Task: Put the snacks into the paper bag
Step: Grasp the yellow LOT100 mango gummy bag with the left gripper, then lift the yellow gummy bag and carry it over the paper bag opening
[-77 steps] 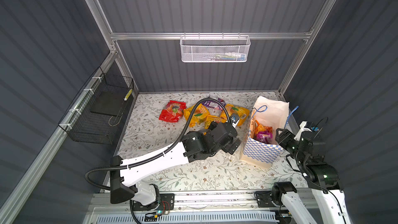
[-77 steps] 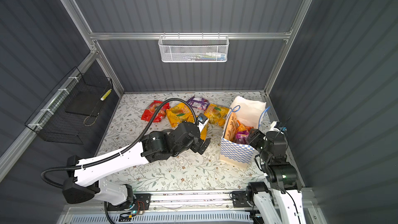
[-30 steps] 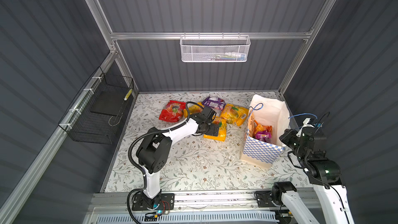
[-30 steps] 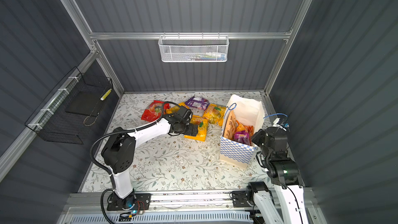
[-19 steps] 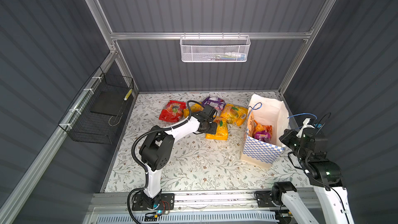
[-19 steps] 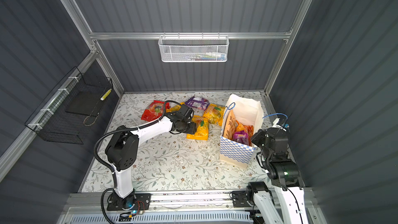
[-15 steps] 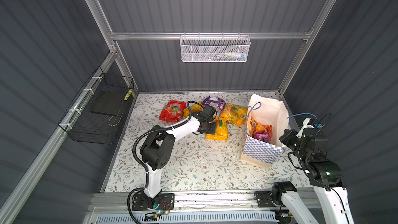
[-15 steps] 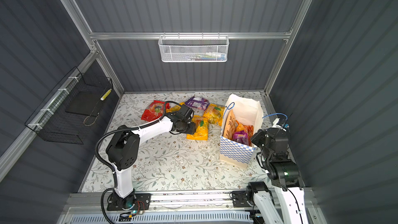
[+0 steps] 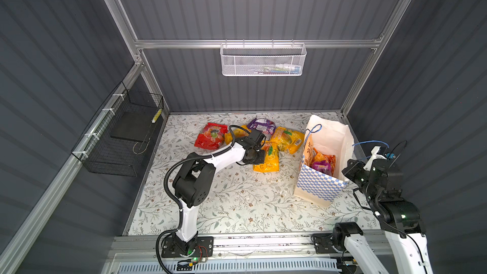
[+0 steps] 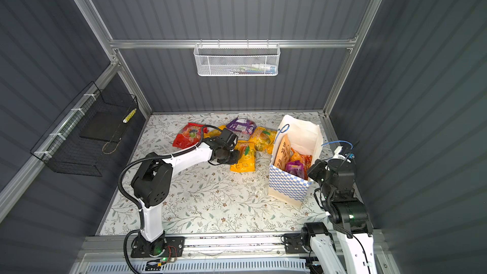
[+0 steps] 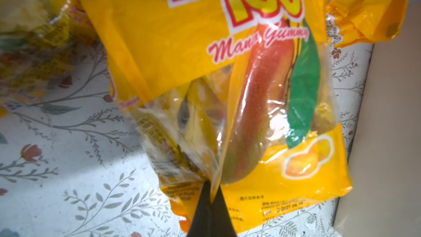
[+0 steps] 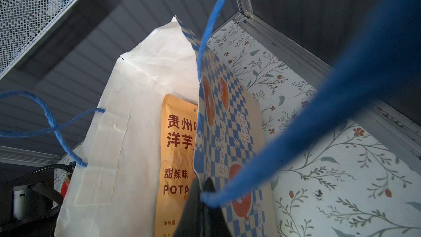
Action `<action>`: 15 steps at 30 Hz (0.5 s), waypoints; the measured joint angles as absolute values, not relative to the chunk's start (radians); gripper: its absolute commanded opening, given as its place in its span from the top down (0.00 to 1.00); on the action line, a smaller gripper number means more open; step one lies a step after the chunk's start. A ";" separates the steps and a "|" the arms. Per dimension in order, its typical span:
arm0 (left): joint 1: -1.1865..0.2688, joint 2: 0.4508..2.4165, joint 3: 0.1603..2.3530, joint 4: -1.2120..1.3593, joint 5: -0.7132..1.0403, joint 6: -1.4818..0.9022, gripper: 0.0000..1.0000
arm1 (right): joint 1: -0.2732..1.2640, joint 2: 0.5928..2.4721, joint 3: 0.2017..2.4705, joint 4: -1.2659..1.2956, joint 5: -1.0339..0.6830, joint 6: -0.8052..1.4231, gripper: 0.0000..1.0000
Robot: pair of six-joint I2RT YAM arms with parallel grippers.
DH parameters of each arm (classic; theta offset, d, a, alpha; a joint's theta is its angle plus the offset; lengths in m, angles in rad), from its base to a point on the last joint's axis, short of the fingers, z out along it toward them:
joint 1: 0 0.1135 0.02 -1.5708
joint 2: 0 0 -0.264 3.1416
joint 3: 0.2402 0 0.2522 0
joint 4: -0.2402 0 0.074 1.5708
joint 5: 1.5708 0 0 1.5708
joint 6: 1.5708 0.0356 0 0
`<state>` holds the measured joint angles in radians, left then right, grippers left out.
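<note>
Packets of glossy, crinkled plastic lie clustered on the flower-printed tabletop (image 9: 237, 201) in both top views; the left gripper (image 9: 261, 154) sits low on the yellow mango gummy packet (image 9: 268, 162), near the red packet (image 9: 210, 137); the tall paper bag (image 9: 319, 187) stands upright to the right, its outer wall checkered, with the pale-orange pouch (image 9: 307, 151) inside; the right gripper (image 9: 347, 167) meets its right-side rim. In the left wrist view, the black fingertips (image 11: 201, 201) pinch a fold of the packet's clear film. In the right wrist view, the jaws are clamped on the bag's creased checkered wall beside the blue cord handle (image 12: 319, 121).
</note>
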<state>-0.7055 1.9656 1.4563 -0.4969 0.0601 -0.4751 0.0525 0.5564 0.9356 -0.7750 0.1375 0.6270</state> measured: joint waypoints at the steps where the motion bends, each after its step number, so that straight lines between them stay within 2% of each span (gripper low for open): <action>1: -0.704 1.963 1.456 -0.500 0.059 -0.475 1.00 | 0.052 0.555 0.935 -0.775 0.134 0.627 1.00; 6: -0.700 1.904 1.423 -0.500 0.069 -0.476 1.00 | 0.052 0.544 0.935 -0.778 0.115 0.627 1.00; 15: -0.700 1.589 1.269 -0.511 0.102 -0.502 1.00 | 0.052 0.543 0.935 -0.769 0.020 0.620 1.00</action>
<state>-0.7002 1.5887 1.2690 -0.5110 0.1020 -0.5022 0.0521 0.5434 0.9352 -0.7692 0.0196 0.6201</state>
